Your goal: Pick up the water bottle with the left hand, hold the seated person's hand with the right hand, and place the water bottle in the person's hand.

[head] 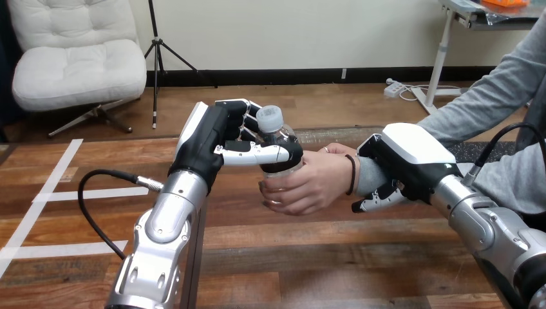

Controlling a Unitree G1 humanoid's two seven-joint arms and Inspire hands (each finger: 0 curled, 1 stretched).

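Head view: left hand (222,145) raised above wooden table (335,257), fingers and thumb wrapped round upper body of clear water bottle (281,137), thumb lying across bottle's front just under shoulder. Bottle upright, pale cap (269,118) on top, clear of tabletop. Person's hand (312,187) reaches in from view's right, clasping bottle's lower part directly beneath robot thumb, touching it. Right hand (402,161) sits over person's wrist (359,175), fingers curled beneath it, gripping
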